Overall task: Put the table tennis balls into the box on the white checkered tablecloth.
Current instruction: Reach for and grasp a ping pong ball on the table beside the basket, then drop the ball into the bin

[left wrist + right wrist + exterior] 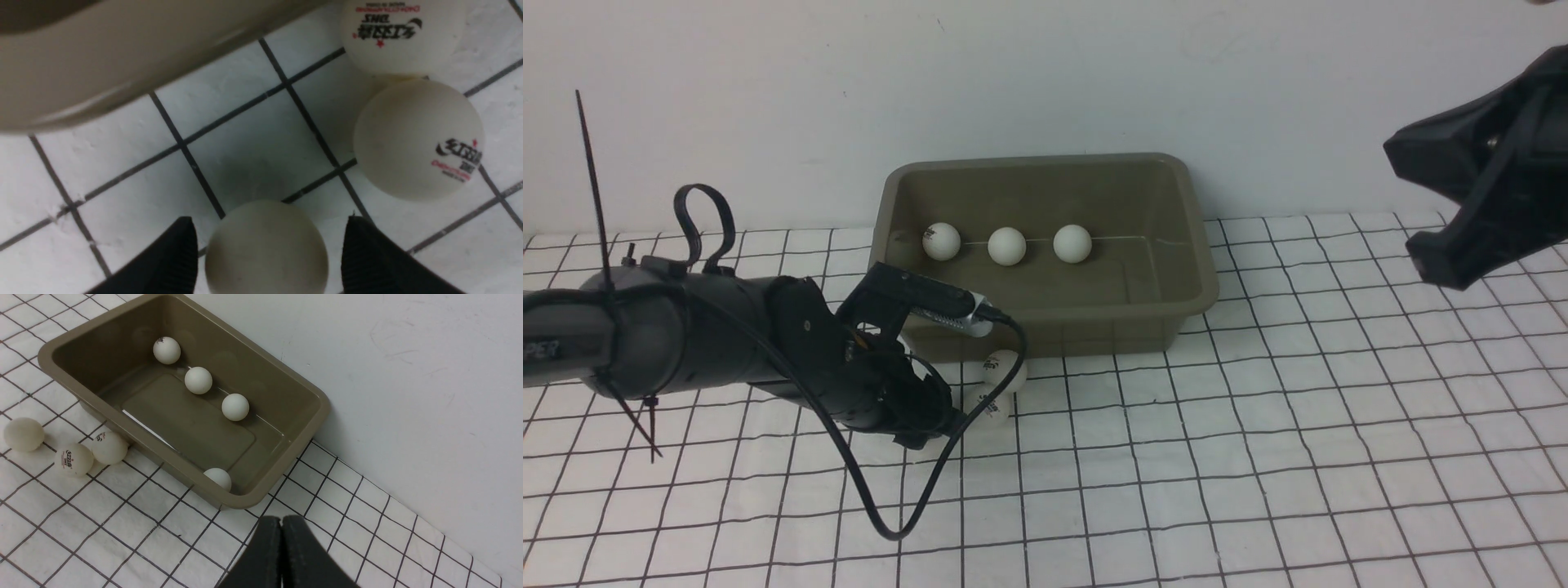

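Note:
The olive-brown box (1045, 331) stands on the white checkered tablecloth (1258, 449) against the wall. Three table tennis balls (1006, 246) lie in a row along its far wall, and the right wrist view shows another ball (218, 477) in a near corner. Outside, two logo balls (1005, 371) touch each other in front of the box. My left gripper (269, 222) is low on the cloth and open, with a plain ball (265, 249) between its fingers (367, 261) and a small gap on each side. My right gripper (281, 519) is shut and empty, raised to the box's right.
The white wall runs right behind the box. The left arm's black cable (907, 523) loops down onto the cloth in front of it. The right arm (1486, 180) hangs high at the right edge.

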`<state>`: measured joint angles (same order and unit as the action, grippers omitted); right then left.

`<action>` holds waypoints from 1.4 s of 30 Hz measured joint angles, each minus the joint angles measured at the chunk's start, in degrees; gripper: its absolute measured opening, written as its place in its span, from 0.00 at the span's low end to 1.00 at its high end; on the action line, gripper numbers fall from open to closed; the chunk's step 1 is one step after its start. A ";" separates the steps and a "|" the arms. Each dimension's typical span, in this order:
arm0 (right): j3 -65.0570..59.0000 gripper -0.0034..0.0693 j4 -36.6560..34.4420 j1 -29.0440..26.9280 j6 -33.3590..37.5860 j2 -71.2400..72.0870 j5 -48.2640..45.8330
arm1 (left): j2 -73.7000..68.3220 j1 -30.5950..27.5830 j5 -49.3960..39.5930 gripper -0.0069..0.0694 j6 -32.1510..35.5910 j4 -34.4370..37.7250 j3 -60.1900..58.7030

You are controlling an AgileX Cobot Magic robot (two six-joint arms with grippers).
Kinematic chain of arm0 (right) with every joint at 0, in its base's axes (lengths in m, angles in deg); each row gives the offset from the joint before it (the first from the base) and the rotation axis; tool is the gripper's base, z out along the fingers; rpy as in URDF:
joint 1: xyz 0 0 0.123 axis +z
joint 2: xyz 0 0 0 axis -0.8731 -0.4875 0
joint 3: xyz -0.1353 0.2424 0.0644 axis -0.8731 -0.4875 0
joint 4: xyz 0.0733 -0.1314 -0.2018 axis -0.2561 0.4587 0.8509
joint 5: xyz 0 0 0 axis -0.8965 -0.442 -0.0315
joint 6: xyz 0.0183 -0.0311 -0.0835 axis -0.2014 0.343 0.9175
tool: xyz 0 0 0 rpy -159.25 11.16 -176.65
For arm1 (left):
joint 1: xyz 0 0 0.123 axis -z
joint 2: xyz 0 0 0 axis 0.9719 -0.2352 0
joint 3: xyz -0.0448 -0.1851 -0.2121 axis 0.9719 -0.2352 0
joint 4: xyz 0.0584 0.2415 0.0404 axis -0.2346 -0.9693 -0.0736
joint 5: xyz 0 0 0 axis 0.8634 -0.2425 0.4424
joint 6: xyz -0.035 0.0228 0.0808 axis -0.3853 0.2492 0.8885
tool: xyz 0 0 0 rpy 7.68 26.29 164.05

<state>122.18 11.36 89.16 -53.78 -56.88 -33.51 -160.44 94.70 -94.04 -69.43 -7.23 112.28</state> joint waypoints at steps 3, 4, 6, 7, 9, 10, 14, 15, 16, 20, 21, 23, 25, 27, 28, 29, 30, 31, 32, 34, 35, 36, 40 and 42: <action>0.00 0.03 0.00 0.00 0.05 0.00 0.00 | -0.23 0.00 0.51 0.59 0.00 0.00 0.00; 0.00 0.03 0.02 0.00 0.05 0.00 0.00 | -0.23 0.00 0.51 0.57 0.00 0.00 0.00; 0.00 0.03 0.02 0.00 0.05 0.00 0.00 | -0.30 0.00 0.24 0.54 0.00 -0.50 0.00; 0.00 0.03 0.02 0.00 0.05 0.00 0.00 | -0.30 0.00 0.15 0.54 0.00 -0.75 0.00; 0.00 0.03 0.07 0.00 0.05 0.00 0.00 | 0.09 0.00 -1.87 0.54 -0.22 -2.56 0.00; 0.00 0.03 0.18 0.00 0.05 0.00 0.00 | 0.58 0.00 -3.75 0.54 -0.65 -3.93 0.06; 0.00 0.03 0.23 0.00 0.05 0.00 0.00 | 3.87 0.00 -13.38 0.54 -3.08 -9.56 0.06; 0.00 0.03 0.23 0.00 0.05 0.00 0.00 | 5.32 0.00 -14.60 0.54 -4.10 -11.09 0.06; 0.00 0.03 0.23 0.00 0.05 0.00 0.00 | 7.46 0.00 -15.87 0.54 -6.09 -12.88 0.06; 0.00 0.03 0.23 0.00 0.05 0.00 0.00 | 16.23 0.00 -15.57 0.54 -10.08 -16.75 0.06; 0.00 0.03 0.23 0.00 0.05 0.00 0.00 | 18.01 0.00 -14.29 0.54 -10.16 -16.98 0.06; 0.00 0.03 0.23 0.00 0.05 0.00 0.00 | 20.74 -0.05 -9.79 0.54 -10.16 -17.18 0.06; 0.00 0.03 0.23 0.00 0.05 0.00 0.00 | 21.18 -0.05 -4.38 0.54 -10.16 -17.18 0.06; 0.00 0.03 0.23 0.00 0.05 0.00 0.00 | 19.98 -0.05 -0.11 0.54 -9.85 -17.34 0.06; 0.00 0.03 0.23 0.00 0.05 0.00 0.00 | 18.84 -0.05 2.79 0.54 -9.11 -17.39 0.06; 0.00 0.03 0.23 0.00 0.05 0.00 0.00 | 16.67 -0.05 5.61 0.54 -8.10 -17.39 0.30; 0.00 0.03 0.23 0.00 0.05 0.00 0.00 | 14.10 -0.05 7.81 0.54 -6.97 -17.39 1.07; 0.00 0.03 0.23 0.00 0.05 0.00 0.00 | 12.12 -0.05 8.89 0.54 -6.31 -17.44 1.82; 0.00 0.03 0.23 0.00 0.05 0.00 0.00 | 10.17 -0.05 9.76 0.54 -5.48 -17.44 2.72; 0.00 0.03 0.23 0.00 0.05 0.00 0.00 | 6.10 -0.05 10.95 0.54 -4.03 -17.57 5.21; 0.00 0.03 0.23 0.00 0.05 0.00 0.00 | 4.75 -0.05 11.01 0.54 -3.61 -17.57 6.30; 0.00 0.03 0.23 0.00 0.05 0.00 0.00 | 3.17 -0.05 11.01 0.54 -3.36 -17.57 7.70; 0.00 0.03 0.23 0.00 0.05 0.00 0.00 | -0.90 -0.05 10.73 0.55 -2.93 -17.57 12.56; 0.00 0.03 0.23 0.00 0.05 0.00 -0.07 | -2.25 -0.05 10.05 0.59 -2.93 -17.57 14.79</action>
<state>122.18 11.59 89.16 -53.73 -56.88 -33.58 -162.69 94.65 -83.99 -72.36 -24.80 127.07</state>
